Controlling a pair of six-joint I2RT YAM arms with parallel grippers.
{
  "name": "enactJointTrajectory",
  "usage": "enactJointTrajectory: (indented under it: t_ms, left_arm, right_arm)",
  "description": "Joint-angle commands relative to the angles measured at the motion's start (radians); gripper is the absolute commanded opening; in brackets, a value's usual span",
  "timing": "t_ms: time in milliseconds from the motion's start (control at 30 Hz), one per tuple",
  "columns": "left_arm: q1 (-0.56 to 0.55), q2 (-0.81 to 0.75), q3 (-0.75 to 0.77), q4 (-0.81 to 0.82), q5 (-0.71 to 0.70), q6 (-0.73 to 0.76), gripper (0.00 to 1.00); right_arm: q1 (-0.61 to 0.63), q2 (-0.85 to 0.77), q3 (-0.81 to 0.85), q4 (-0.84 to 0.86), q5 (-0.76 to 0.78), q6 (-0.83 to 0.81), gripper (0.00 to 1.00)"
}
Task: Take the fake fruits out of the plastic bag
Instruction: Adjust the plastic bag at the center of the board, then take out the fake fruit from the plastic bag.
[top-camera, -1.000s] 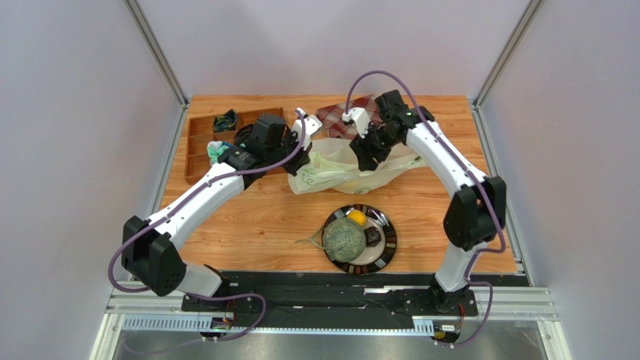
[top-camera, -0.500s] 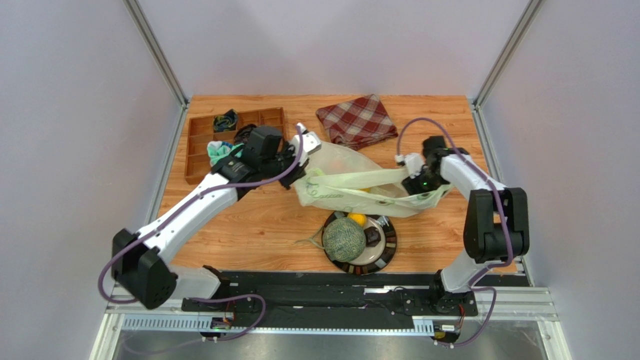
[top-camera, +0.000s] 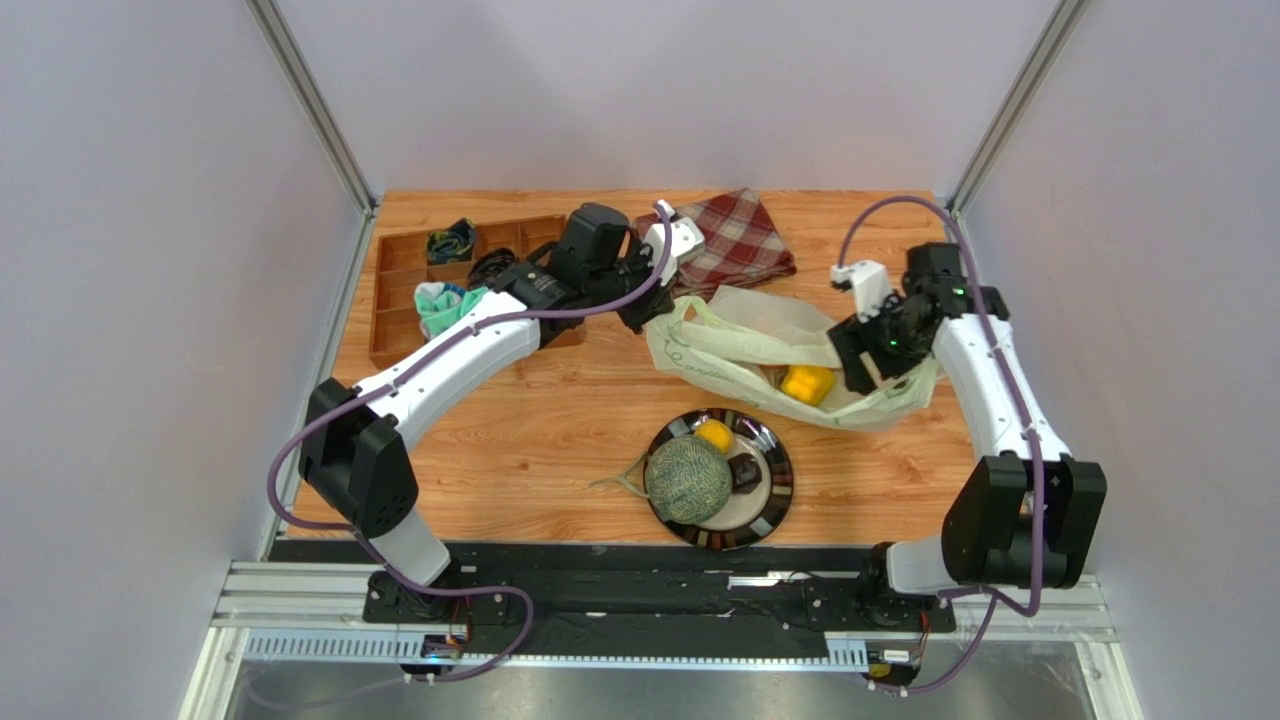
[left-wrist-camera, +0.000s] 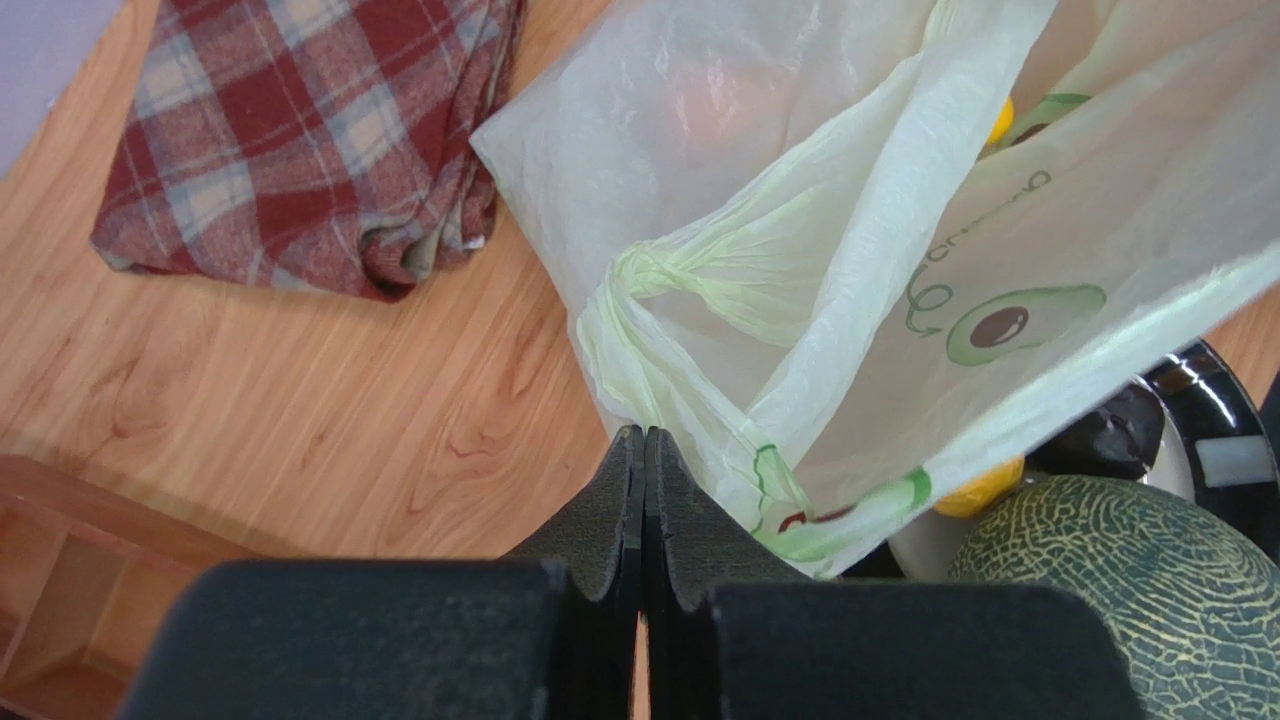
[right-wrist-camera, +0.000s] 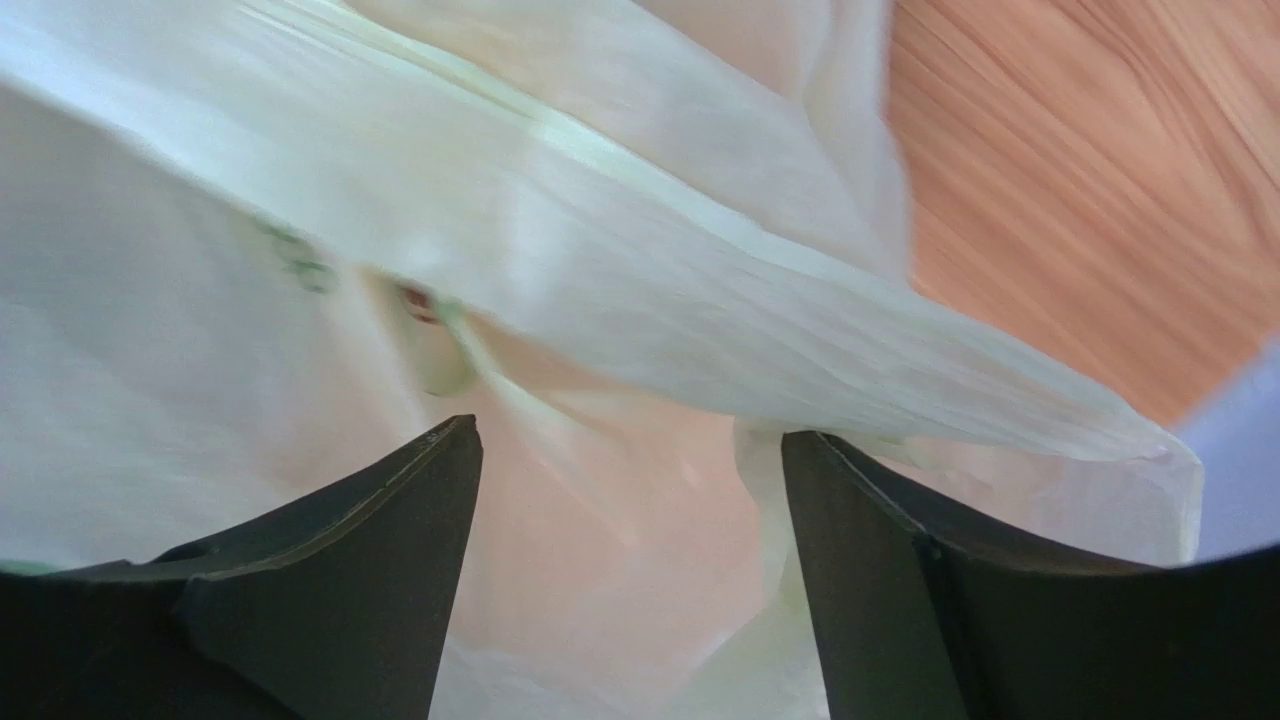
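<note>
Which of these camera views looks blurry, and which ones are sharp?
Right wrist view: the thin translucent yellowish plastic bag is smeared and soft, probably from the hand's fast motion. Left wrist view: the red plaid cloth and the bag's print are crisp, the dark fingers soft at their base. Top external view: even light, sharp throughout.

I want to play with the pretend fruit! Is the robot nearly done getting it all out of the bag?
Partly. The melon and small yellow citrus sit on the plate. The left fingers pinch the plastic bag by its handle; the right fingers are open at it. A yellow fruit is inside, maybe more.
</note>
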Motion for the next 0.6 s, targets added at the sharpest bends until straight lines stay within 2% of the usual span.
enactJointTrajectory:
  t_ms: [0,100,233,400,567]
  left_arm:
    - [-0.013,-0.013,-0.031,-0.010,-0.015,0.003,0.00]
    - [-0.022,-0.007,-0.060,0.005,-0.030,-0.023,0.00]
    - [-0.036,-0.007,-0.066,0.025,-0.038,-0.046,0.00]
    - [-0.050,0.007,-0.050,0.018,-0.019,-0.051,0.00]
    - [-0.053,0.026,-0.013,0.011,-0.016,-0.052,0.00]
  right_arm:
    - [0.143,0.075,0.009,0.029,-0.109,0.098,0.85]
    - [0.156,0.210,0.084,0.060,-0.097,0.245,1.00]
    - [0.154,0.332,0.214,0.057,-0.113,0.328,1.00]
    - [0.166,0.414,0.320,0.020,-0.144,0.322,1.00]
    - [0.188,0.395,0.346,-0.035,-0.081,0.371,1.00]
